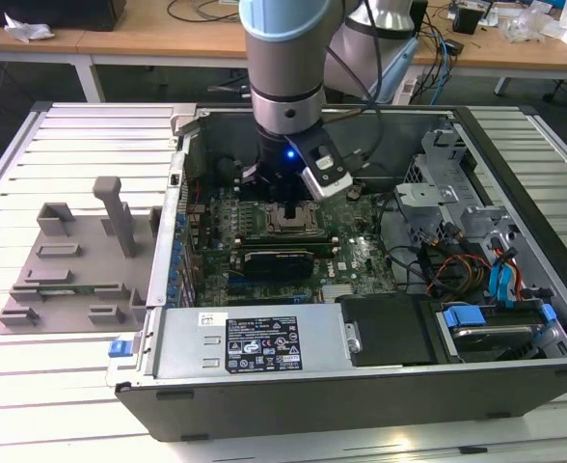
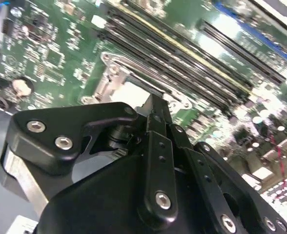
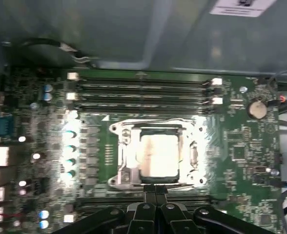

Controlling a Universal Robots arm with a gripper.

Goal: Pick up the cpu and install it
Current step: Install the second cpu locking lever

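The cpu (image 3: 158,155) lies flat inside the socket frame (image 3: 126,161) on the motherboard (image 3: 241,151), its pale metal plate facing up. In the first wrist view the chip sits at about 12 o'clock from the gripper (image 3: 155,191), just beyond the fingertips and apart from them; nothing is held. The fingers (image 3: 155,197) are drawn together, tips meeting. In the exterior view the gripper (image 1: 285,193) hangs over the socket (image 1: 291,218) inside the open case (image 1: 264,395). The grey fixture (image 1: 71,260) stands outside the case, toward 9 o'clock.

Orientation: the chip is nearly square, so no long axis is evident; its edges run parallel to the memory slots (image 3: 143,90). The second wrist view shows the plate (image 2: 131,92) level within the frame.

Handling, as a judgement: light, rigid, thin, with a smooth and likely slippery top; the underside contacts are fragile. The grip belongs on two opposite edges, never on the faces. Seated so low, little edge stands exposed for a hold.
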